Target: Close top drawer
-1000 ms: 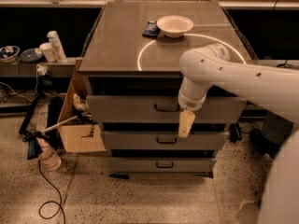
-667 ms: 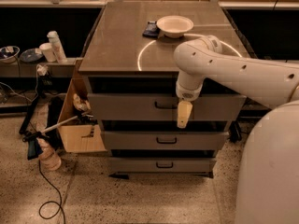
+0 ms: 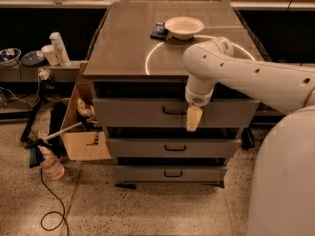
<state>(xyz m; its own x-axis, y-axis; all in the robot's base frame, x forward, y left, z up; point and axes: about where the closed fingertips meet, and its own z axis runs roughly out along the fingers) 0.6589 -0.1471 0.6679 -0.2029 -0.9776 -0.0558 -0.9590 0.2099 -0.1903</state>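
The top drawer [image 3: 133, 113] is the widest grey front of three, with a small dark handle [image 3: 173, 112] at its centre. It stands a little out from the cabinet, with a dark gap above it under the tabletop. My gripper [image 3: 193, 119] hangs from the white arm, pointing down, with its tan fingers [image 3: 193, 116] mostly open. It is right in front of the drawer's panel, just right of the handle. I cannot tell if it touches the panel.
Two shorter drawers [image 3: 172, 148] sit below. On the cabinet top [image 3: 128, 38] are a white bowl [image 3: 184, 27] and a dark small object [image 3: 159, 31]. An open cardboard box [image 3: 83, 132], a spray bottle [image 3: 47, 162] and cables lie on the floor at left. My white base [image 3: 283, 181] fills the lower right.
The gripper has moved slightly left along the drawer front, closer to the handle. The arm has shifted a little. The drawer has gone in slightly.
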